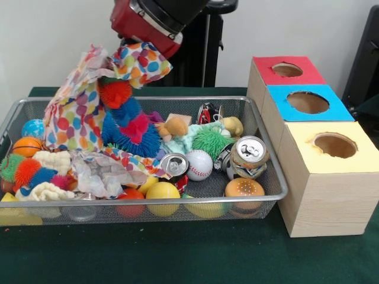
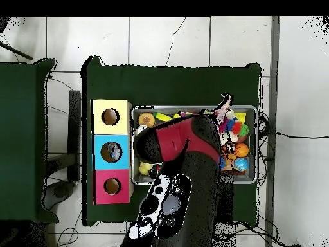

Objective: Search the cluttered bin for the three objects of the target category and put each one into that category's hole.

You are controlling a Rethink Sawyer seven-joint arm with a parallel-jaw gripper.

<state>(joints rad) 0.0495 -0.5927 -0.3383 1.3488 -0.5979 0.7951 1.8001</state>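
The silver wire-mesh bin (image 1: 278, 177) sits on the green table, full of toys, balls, cans and cloths. My gripper (image 1: 135, 54) is above the bin's back left part, wrapped in a polka-dot cloth (image 1: 77, 112) that hangs from it down into the bin. A blue, red and orange spiky toy (image 1: 127, 127) hangs under the cloth. Three boxes with holes stand right of the bin: red (image 1: 287, 70), blue (image 1: 308, 102), yellow (image 1: 334, 145). In the overhead view my arm (image 2: 186, 148) covers most of the bin (image 2: 256, 128).
In the bin lie a baseball (image 1: 199, 164), two dented cans (image 1: 249, 155), a burger toy (image 1: 244, 189), a yellow ball (image 1: 163, 192), a basketball (image 1: 27, 146), a green spiky ball (image 1: 211, 141) and a crumpled wrapper (image 1: 100, 171).
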